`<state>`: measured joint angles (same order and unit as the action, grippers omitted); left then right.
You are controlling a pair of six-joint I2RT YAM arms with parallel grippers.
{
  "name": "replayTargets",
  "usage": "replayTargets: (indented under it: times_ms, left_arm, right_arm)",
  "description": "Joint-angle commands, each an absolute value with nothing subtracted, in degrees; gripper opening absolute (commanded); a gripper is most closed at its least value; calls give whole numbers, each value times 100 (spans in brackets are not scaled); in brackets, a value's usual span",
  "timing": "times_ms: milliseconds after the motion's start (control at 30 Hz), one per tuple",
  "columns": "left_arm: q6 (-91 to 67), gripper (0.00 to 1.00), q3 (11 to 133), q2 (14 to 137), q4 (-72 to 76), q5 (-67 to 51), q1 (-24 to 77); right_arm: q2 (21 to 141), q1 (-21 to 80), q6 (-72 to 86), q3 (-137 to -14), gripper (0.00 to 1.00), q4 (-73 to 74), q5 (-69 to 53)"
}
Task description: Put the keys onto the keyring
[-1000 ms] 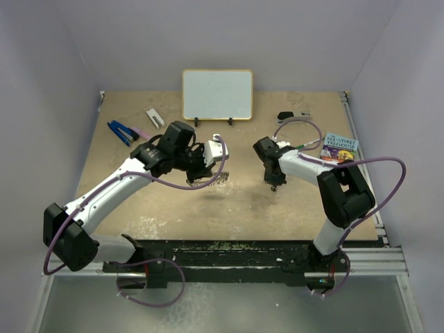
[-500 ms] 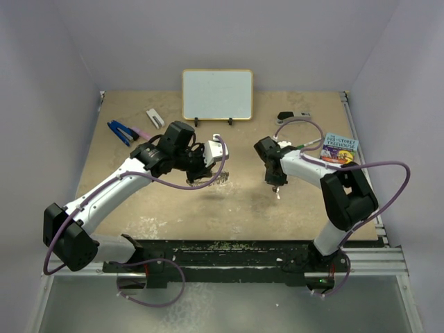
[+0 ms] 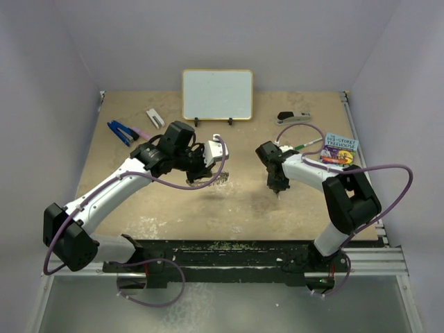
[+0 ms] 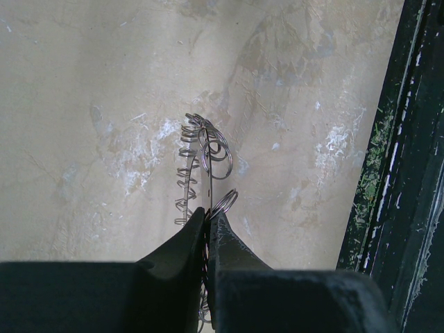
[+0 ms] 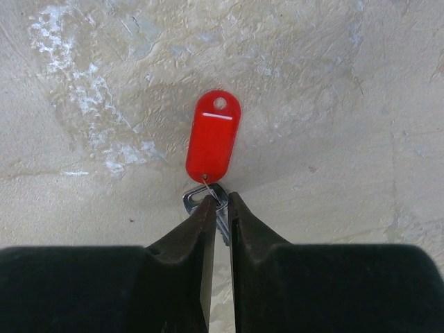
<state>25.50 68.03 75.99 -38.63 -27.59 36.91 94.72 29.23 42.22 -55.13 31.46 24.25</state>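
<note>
The keyring (image 4: 202, 170) hangs edge-on above the table, small wire rings bristling from its rim, and my left gripper (image 4: 208, 211) is shut on its near edge. From above, the keyring (image 3: 219, 176) shows at the left gripper (image 3: 209, 166), mid-table. The key (image 5: 214, 139), with its red plastic head and short silver blade, lies flat on the table. My right gripper (image 5: 222, 201) stands low over the blade, jaws a narrow gap apart, with the blade showing in that gap. The overhead view places the right gripper (image 3: 277, 184) right of centre, well apart from the keyring.
A whiteboard (image 3: 217, 94) stands at the back. A blue-handled tool (image 3: 122, 130) and a white clip (image 3: 155, 116) lie at back left. A black stapler (image 3: 293, 116), a green-tipped pen (image 3: 300, 146) and a book (image 3: 339, 148) lie at back right. A black rail (image 4: 409, 173) borders the near edge.
The right gripper's jaws have parted a little and it has shifted slightly rightward and nearer; the key now shows on the table beneath it. The left arm has not moved.
</note>
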Motion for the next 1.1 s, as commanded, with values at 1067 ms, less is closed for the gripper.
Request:
replayTargets:
  times_ms: [1067]
  left_arm:
    - [2534,3,7083,7415,-3665,-2706,3713]
  right_arm:
    - [9124,2988,3542,-5195,0,2612,2283]
